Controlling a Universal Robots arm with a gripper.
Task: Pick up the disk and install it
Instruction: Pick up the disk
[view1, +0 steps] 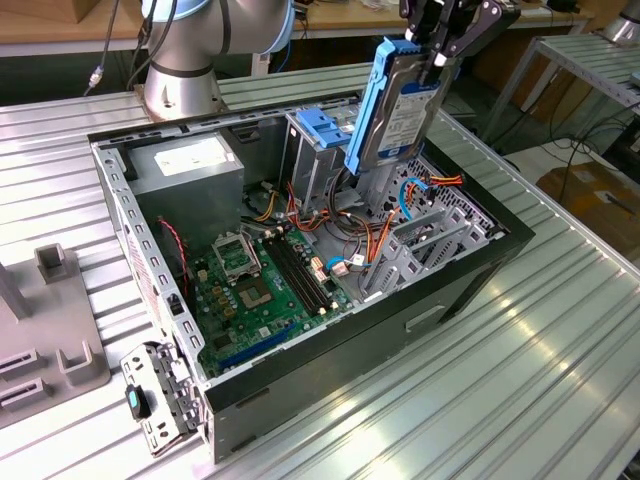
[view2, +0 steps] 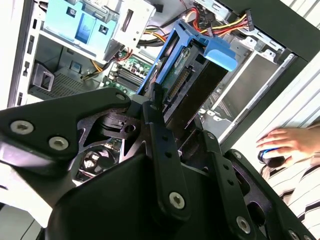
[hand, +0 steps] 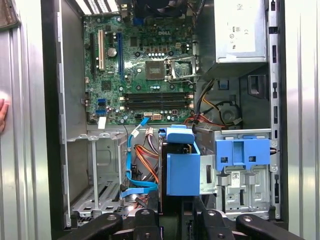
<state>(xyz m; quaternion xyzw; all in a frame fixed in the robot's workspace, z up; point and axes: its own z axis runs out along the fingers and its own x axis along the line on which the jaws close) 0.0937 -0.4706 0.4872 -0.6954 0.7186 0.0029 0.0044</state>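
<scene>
Above open computer case (view1: 330, 375), disk (view1: 397, 105) pinched at upper end by gripper (view1: 436, 55); disk hung toward 7 o'clock from gripper in exterior view, long axis near upright, slightly tilted, lower end near drive cage (view1: 305, 165). Counted: one disk, one gripper, one bare blue bracket (view1: 325, 125), one power-supply box (view1: 190, 165)
</scene>
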